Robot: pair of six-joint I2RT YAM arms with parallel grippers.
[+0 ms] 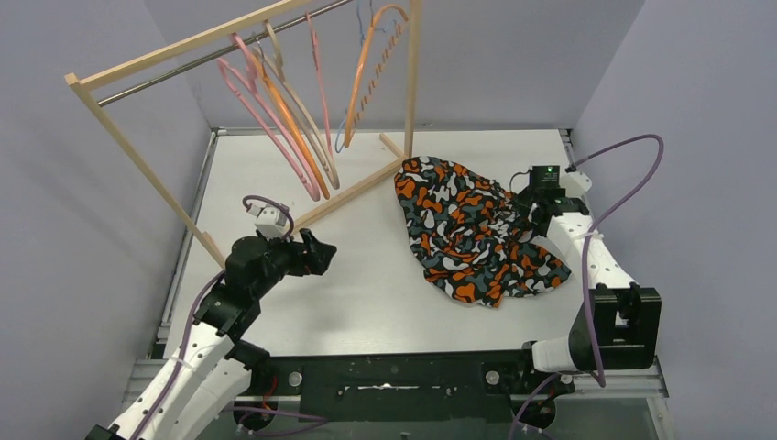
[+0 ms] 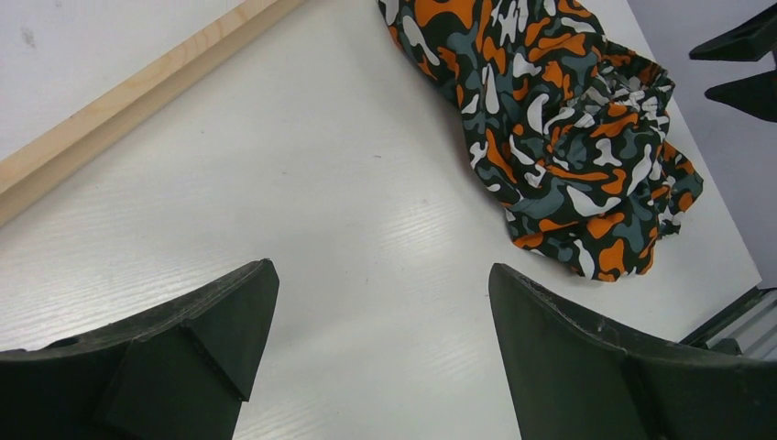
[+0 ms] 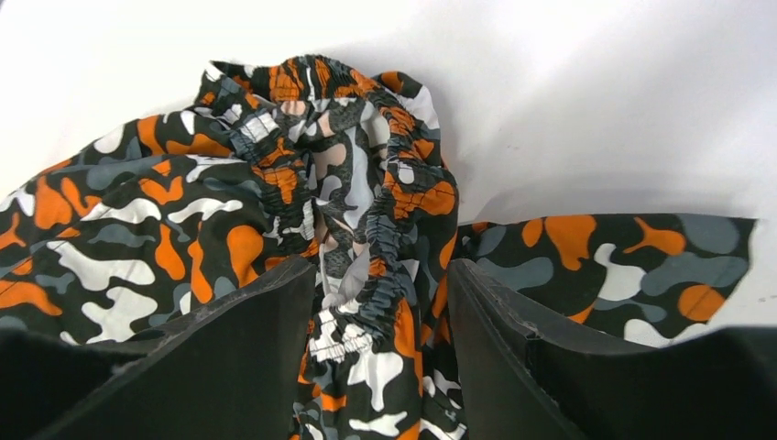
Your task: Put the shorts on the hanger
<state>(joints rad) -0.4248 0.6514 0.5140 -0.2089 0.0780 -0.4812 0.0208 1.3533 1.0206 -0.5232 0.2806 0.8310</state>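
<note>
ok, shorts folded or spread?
Neither: shorts crumpled in a heap on the table, elastic waistband bunched up below the right gripper fingers.

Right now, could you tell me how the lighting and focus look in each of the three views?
Top external: even, soft light on the white table, only faint shadows. Left wrist: a pale sheen streaks the table between the dark fingers. Right wrist: the table behind is washed out to white, the camouflage-print fabric shorts sharp, the near black fingers featureless.
</note>
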